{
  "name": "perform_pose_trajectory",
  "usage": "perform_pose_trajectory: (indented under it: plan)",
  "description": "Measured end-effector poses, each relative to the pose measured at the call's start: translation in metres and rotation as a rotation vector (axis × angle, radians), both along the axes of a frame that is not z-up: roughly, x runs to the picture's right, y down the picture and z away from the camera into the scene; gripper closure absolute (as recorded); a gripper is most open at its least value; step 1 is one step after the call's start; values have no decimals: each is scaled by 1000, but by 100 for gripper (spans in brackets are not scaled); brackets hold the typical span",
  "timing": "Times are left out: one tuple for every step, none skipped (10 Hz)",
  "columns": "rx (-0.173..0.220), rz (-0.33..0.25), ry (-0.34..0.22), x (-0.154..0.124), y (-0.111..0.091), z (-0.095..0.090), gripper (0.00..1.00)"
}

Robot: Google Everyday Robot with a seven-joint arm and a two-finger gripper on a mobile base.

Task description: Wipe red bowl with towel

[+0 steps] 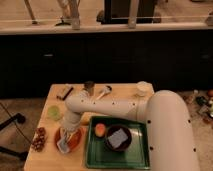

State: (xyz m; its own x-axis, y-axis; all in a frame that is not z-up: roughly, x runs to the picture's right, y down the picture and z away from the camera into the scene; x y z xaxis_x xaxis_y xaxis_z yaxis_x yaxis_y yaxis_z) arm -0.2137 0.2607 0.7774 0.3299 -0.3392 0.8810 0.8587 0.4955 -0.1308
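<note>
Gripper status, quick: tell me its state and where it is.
Gripper: down over the red bowl at the towel, left of the green tray.

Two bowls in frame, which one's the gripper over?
The red bowl, on the table left of the green tray. The gripper hangs over it with the towel. The dark bowl sits inside the tray.

The gripper [66, 139] hangs low over the wooden table [122, 93]. Far behind it are dark cabinets [100, 60] under a pale counter [100, 27]. To its left, a black chair leg [10, 122] on brown floor [22, 102] — dim, warm light.
</note>
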Motion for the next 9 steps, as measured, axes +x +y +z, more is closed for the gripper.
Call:
perform_pose_trajectory:
  plan:
    - [-7,8,16,9,3,-1,95]
    - [-16,18,35,18,4,-1,95]
    - [-21,26,50,25,4,0,95]
    - [-27,29,63,30,4,2,95]
    - [-30,36,75,34,1,6,95]
    - [-31,34,79,36,-3,10,95]
    - [-31,34,78,34,-5,14,95]
    - [-34,29,77,32,-9,22,95]
    - [-34,28,72,28,-12,26,95]
